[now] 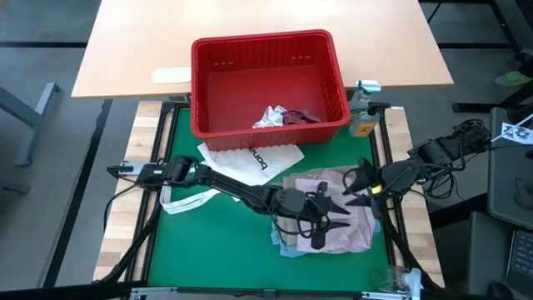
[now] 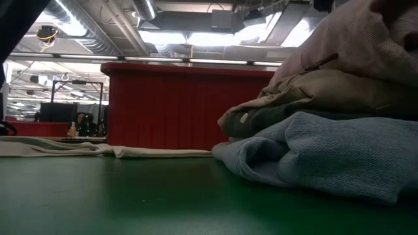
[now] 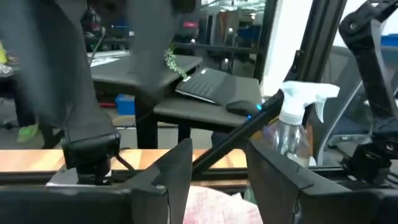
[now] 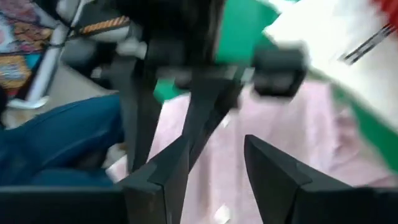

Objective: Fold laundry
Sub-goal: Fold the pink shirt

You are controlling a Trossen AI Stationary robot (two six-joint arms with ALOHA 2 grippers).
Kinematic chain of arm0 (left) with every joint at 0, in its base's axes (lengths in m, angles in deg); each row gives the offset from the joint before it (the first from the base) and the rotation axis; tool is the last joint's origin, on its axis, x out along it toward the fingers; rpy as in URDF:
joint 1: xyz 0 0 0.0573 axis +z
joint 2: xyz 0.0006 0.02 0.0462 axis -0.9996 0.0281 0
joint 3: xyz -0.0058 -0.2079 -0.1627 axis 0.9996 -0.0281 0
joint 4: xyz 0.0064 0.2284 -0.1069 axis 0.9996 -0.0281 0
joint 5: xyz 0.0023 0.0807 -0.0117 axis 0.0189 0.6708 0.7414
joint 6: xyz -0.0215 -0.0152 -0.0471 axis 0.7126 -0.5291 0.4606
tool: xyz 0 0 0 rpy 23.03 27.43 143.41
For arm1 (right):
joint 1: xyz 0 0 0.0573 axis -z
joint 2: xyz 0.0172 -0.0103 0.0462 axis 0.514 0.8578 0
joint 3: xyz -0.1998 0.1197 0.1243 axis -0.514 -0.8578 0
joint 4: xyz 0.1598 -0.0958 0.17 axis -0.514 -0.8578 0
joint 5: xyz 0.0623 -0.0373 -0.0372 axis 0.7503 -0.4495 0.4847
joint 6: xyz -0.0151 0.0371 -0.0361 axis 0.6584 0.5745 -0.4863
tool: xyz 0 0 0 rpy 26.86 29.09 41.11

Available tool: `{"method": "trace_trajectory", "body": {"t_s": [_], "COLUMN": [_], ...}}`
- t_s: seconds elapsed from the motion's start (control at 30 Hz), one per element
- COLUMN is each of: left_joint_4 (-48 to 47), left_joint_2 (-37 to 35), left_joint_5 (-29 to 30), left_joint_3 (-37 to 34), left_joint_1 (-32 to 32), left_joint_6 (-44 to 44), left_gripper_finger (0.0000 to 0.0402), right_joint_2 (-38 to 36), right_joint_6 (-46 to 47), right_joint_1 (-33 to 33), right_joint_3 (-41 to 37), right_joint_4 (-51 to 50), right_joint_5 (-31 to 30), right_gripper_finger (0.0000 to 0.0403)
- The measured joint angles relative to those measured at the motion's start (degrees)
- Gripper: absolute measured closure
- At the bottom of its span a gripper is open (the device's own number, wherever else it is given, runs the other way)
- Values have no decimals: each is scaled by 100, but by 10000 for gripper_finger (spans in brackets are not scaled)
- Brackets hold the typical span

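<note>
A small stack of folded soft cloth garments (image 1: 329,208) is seen on the green tabletop (image 1: 208,242), toward its right side, with the mottled pink piece (image 1: 341,229) laid on top. From the low view the layers can be made out pretty clearly: pink cloth at the top, a beige-khaki garment (image 2: 326,88) under it, a dark grey-green layer (image 2: 274,124) beneath that, and a light blue garment (image 2: 326,153) at the bottom, resting right on the tabletop. The left hand (image 1: 329,223) is held over the pink top layer, fingers spread apart with nothing pinched between them, as is shown by the left wrist view too. The right hand (image 1: 356,190) is moving well above the stack's right part, its fingers also spread and empty. A red plastic slotted basket (image 1: 271,50) is set at the back of the tabletop, and a white piece (image 1: 268,117) and a maroon piece (image 1: 300,117) of cloth are left inside it. A white tote bag with black lettering (image 1: 250,158) is spread flat between the basket and the stack. A clear spray bottle with a white trigger (image 1: 362,104) is stood just beside the basket's right side.
</note>
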Motion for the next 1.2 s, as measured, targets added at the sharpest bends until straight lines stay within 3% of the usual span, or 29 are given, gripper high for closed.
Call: {"method": "trace_trajectory", "body": {"t_s": [0.23,0.4,0.57,0.77,1.03,1.2], "left_joint_4": [-1432,-2582,-3333,-3716,-3740,-3737], "left_joint_2": [-548,-854,-931,-929,-909,-909], "left_joint_5": [63,76,85,85,85,85], "left_joint_3": [0,0,0,0,-2,-2], "left_joint_1": [12,31,29,0,-2,-13], "left_joint_6": [-127,-122,-120,-107,-105,-105], "left_gripper_finger": [272,284,294,303,305,305], "right_joint_2": [4,7,11,131,299,607], "right_joint_6": [903,1690,3154,3951,3992,3993], "right_joint_1": [-7,-7,-7,-4,-4,-11], "right_joint_3": [0,0,0,0,0,0], "right_joint_4": [-585,-874,-1367,-2482,-2301,-2143], "right_joint_5": [895,946,683,201,86,491], "right_gripper_finger": [246,246,246,246,246,246]}}
